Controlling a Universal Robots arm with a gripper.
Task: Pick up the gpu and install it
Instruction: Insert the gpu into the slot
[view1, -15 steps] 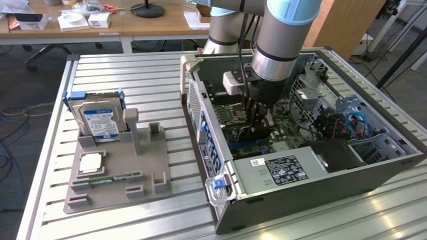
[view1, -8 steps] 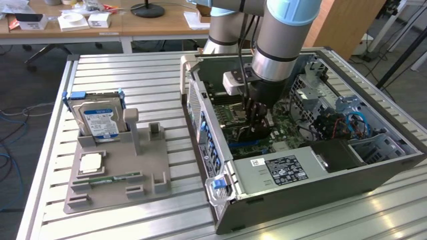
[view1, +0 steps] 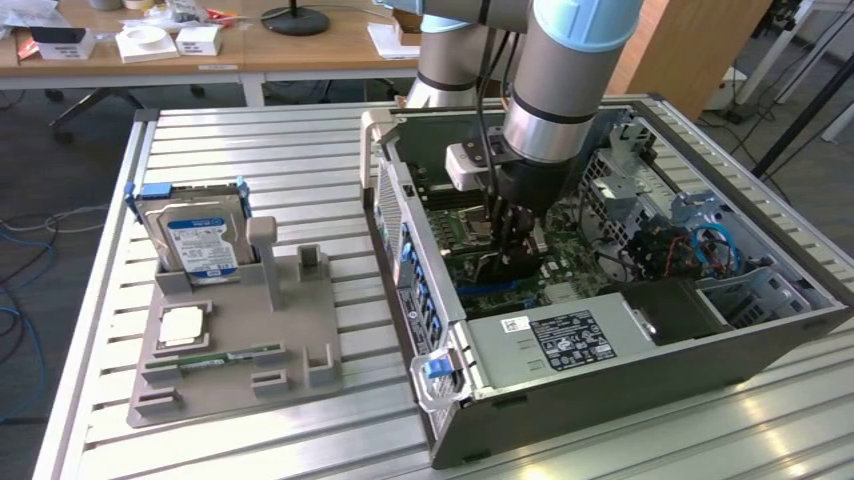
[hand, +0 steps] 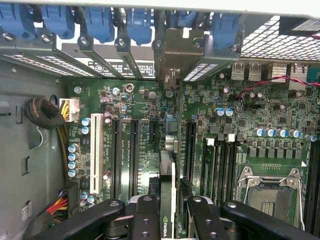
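One gpu (hand: 167, 175), Nvidia mark on its edge, sits clamped edge-on between the gripper (hand: 168, 207) jaws, just over the motherboard (hand: 125, 110) inside the open case (view1: 747, 330). One white slot (hand: 95, 150) shows, and one blue-white-labelled hard drive (view1: 200, 235) stands outside.

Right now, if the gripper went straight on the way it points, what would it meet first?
The gripper holds the thin black gpu card; that would likely meet the green motherboard first, depth unclear.
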